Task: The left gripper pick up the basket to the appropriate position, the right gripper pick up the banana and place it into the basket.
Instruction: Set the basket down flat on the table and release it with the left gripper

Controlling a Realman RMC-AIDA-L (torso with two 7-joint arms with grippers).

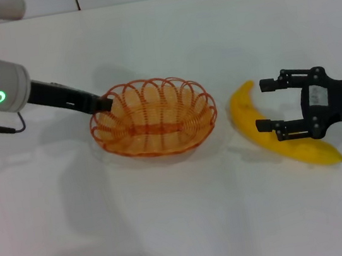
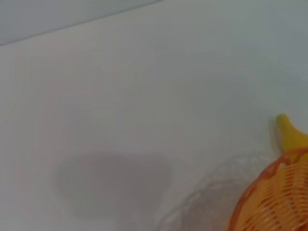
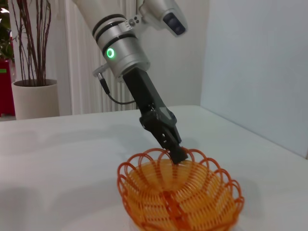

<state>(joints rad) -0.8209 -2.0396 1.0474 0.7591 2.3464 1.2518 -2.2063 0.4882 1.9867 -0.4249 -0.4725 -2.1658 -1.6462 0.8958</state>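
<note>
The orange wire basket sits on the white table left of centre. My left gripper reaches in from the left and is shut on the basket's left rim; the right wrist view shows its fingers pinching a rim loop of the basket. I cannot tell whether the basket rests on the table or hangs just above it. The yellow banana lies on the table right of the basket. My right gripper is open over the banana's middle, one finger over it and the other behind it. The left wrist view shows the basket's edge and the banana's tip.
The white table spreads wide in front of and behind the basket; its far edge meets a wall at the back. A potted plant with bare branches stands beyond the table in the right wrist view.
</note>
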